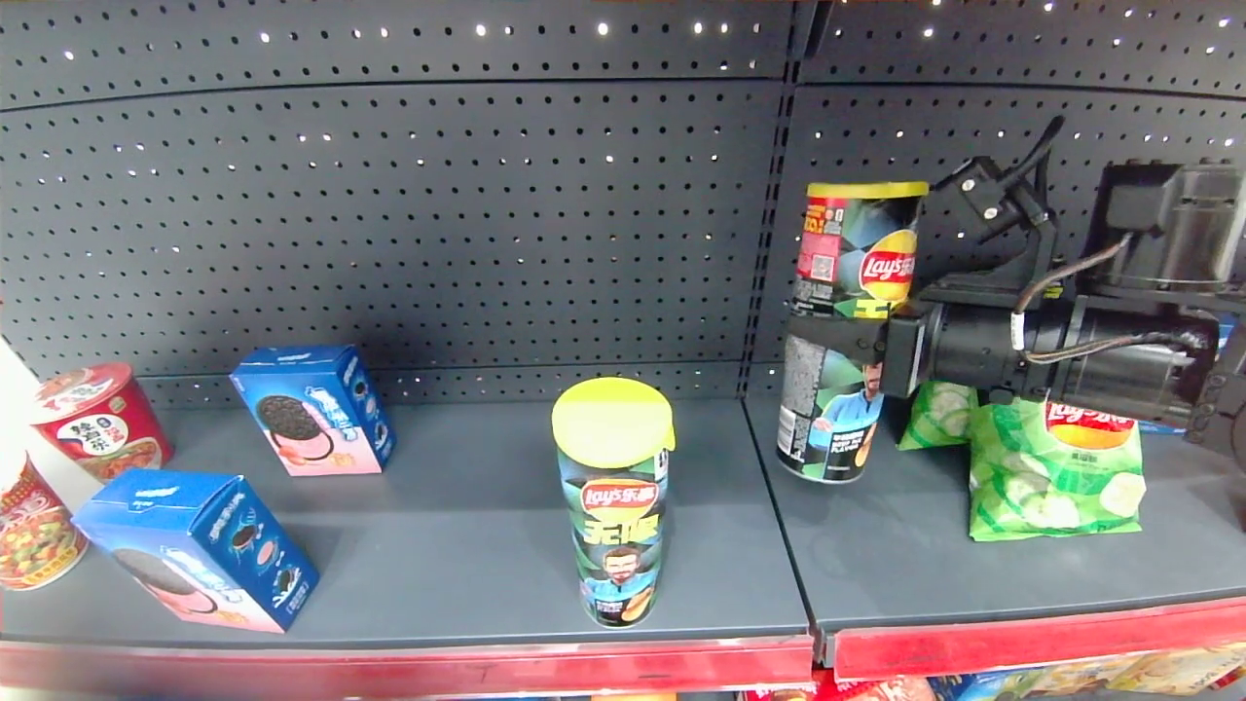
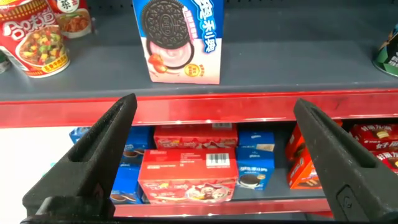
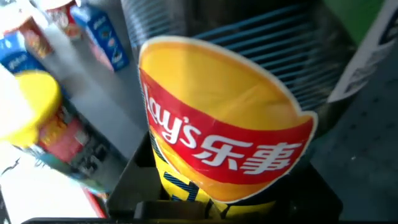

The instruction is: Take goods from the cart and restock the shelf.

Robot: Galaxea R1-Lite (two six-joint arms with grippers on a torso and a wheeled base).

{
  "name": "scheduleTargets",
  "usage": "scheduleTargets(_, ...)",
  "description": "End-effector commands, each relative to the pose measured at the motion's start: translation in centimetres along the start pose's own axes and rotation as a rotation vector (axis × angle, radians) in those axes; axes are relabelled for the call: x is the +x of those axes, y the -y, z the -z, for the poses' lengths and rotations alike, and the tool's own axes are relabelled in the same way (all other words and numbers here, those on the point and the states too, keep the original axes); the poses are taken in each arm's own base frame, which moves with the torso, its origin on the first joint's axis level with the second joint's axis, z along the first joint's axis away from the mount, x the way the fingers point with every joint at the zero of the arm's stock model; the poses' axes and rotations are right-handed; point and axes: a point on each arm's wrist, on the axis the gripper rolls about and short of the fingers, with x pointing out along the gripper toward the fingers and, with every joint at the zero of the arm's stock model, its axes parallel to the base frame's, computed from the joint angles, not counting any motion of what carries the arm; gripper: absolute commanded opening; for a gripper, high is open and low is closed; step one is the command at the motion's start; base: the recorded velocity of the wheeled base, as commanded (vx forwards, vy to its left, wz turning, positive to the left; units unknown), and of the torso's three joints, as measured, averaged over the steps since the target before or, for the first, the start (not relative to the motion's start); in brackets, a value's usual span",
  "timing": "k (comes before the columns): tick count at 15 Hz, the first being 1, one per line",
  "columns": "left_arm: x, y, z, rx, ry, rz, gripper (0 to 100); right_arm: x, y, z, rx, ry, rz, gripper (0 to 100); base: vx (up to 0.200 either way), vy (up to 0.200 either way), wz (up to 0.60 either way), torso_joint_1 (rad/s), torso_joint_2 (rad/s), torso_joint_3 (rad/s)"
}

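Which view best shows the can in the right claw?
Head view: the whole can, lid to base, right claw clamped round its middle. Right wrist view gives a label close-up; left wrist view faces a cookie box.

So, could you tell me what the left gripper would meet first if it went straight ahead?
Probably the shelf's red front rail, level with the left gripper's open fingertips; depth is unclear.

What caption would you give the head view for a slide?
Right gripper holds a chip can at the shelf, beside green chip bags.
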Motion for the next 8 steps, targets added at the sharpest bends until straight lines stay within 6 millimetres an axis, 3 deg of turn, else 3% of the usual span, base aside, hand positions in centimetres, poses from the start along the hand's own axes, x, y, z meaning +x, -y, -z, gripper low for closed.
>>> scheduleTargets(1,0.0,0.0,0.0,0.0,-0.004,-0.001,100,2.4,1.8,2.7,0.004,-0.015,0.017,0,0.0,0.0,0.0,0.0,0.0,0.0)
scheduleTargets(4,0.0,0.0,0.0,0.0,-0.004,-0.001,100,5.1,1.8,3.8,-0.004,0.027,-0.053,0,0.0,0.0,0.0,0.0,0.0,0.0)
scheduleTargets(8,0.0,0.0,0.0,0.0,-0.004,-0.001,100,7.5,2.9,3.2,-0.021,0.064,-0.096,0,0.0,0.0,0.0,0.0,0.0,0.0)
